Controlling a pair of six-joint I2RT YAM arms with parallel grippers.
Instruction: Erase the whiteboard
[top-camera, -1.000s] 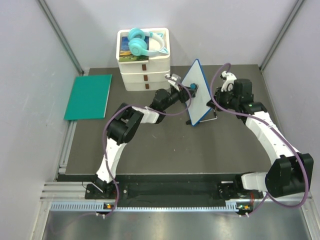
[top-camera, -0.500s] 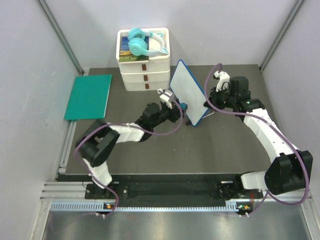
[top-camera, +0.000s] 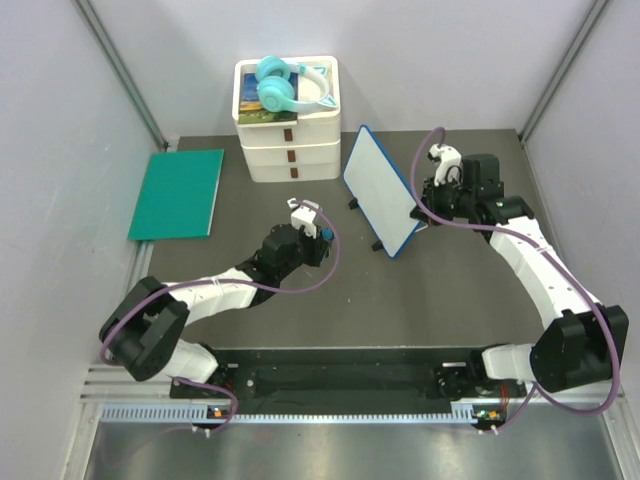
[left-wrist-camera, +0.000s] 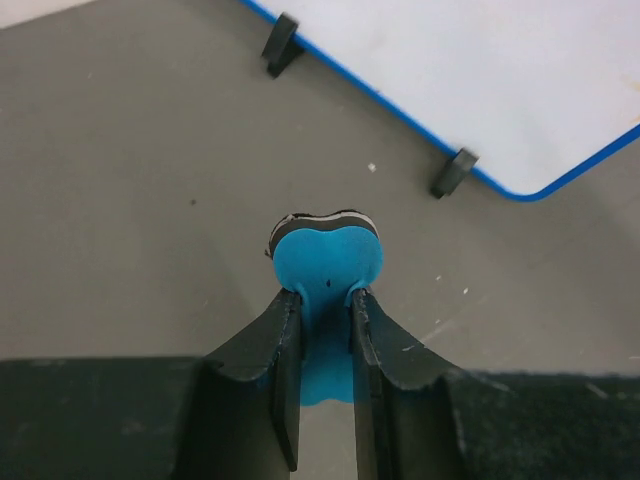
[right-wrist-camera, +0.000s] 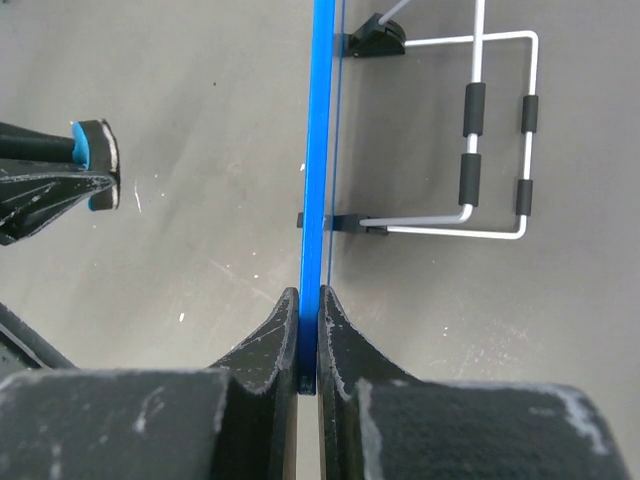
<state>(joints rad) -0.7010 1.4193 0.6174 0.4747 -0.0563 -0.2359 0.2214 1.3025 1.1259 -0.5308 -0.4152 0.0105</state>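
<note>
The whiteboard (top-camera: 382, 190), white with a thin blue frame, stands tilted at the middle back of the dark table. Its face (left-wrist-camera: 480, 80) looks clean in the left wrist view. My right gripper (right-wrist-camera: 309, 292) is shut on its blue edge (right-wrist-camera: 321, 150), at the board's right side (top-camera: 420, 205). The wire stand (right-wrist-camera: 495, 140) lies behind the board. My left gripper (left-wrist-camera: 322, 295) is shut on a blue eraser (left-wrist-camera: 325, 255) with a black and white pad. It hovers over the table (top-camera: 322, 235), apart from the board, to its front left.
A stack of white boxes (top-camera: 287, 140) with turquoise headphones (top-camera: 285, 82) on top stands at the back, just left of the board. A green mat (top-camera: 178, 192) lies at the far left. Grey walls close in both sides.
My left arm has drawn back from the board's face toward the front left, with the eraser still in it. The board has swung to show more of its face. The right gripper kept its hold.
</note>
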